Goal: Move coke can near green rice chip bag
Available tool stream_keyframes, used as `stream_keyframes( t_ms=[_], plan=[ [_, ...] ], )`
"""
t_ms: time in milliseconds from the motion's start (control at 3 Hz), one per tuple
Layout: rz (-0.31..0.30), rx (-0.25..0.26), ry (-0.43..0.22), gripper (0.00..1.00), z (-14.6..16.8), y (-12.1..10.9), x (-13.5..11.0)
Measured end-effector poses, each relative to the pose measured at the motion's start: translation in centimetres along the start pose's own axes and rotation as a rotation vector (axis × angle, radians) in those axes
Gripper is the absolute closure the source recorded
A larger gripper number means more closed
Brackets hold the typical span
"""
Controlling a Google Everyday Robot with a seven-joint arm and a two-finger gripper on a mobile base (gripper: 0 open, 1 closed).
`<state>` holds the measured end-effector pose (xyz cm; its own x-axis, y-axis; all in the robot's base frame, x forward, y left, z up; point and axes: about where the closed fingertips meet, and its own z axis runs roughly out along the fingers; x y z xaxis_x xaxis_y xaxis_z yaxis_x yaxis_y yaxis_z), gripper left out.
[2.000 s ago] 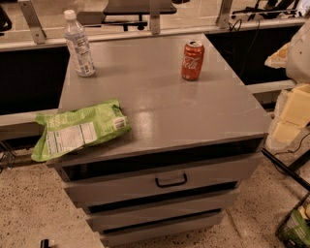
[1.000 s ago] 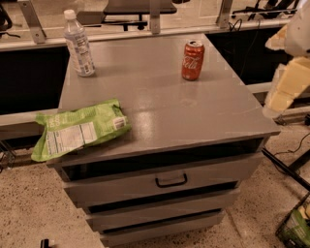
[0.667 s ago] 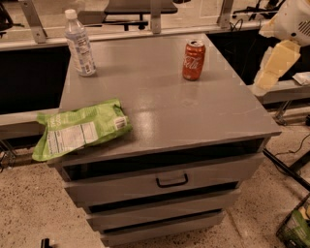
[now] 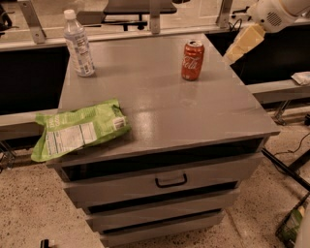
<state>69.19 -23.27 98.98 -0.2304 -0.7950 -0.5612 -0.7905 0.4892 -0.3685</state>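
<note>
The coke can [image 4: 193,60] stands upright on the grey cabinet top [image 4: 160,106], at the back right. The green rice chip bag [image 4: 77,130] lies flat at the front left corner, its white label panel facing up and its left end hanging over the edge. My gripper [image 4: 240,46] hangs in the air off the cabinet's right side, just right of the can and a little above it, apart from it. The white arm [image 4: 276,12] comes in from the upper right.
A clear plastic water bottle [image 4: 79,44] stands at the back left of the top. The cabinet has drawers with a black handle [image 4: 171,182] in front. A rail with metal posts [image 4: 155,14] runs behind. Cables and a green object [image 4: 290,225] lie on the floor at right.
My gripper has moved left and back along the cabinet's right side, to beside the can. Can, bag and bottle have not moved.
</note>
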Motion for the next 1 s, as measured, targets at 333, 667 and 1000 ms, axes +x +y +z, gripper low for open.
stream_keyframes(
  t_ms=[333,667,1000],
  plan=[
    [0.097,0.008,-0.105,0.00,3.5,-2.4,-1.1],
    [0.196,-0.040,-0.228,0.00,7.3,-3.2,-2.7],
    [0.255,-0.085,-0.302,0.00,10.4,-3.3,-3.5]
  ],
)
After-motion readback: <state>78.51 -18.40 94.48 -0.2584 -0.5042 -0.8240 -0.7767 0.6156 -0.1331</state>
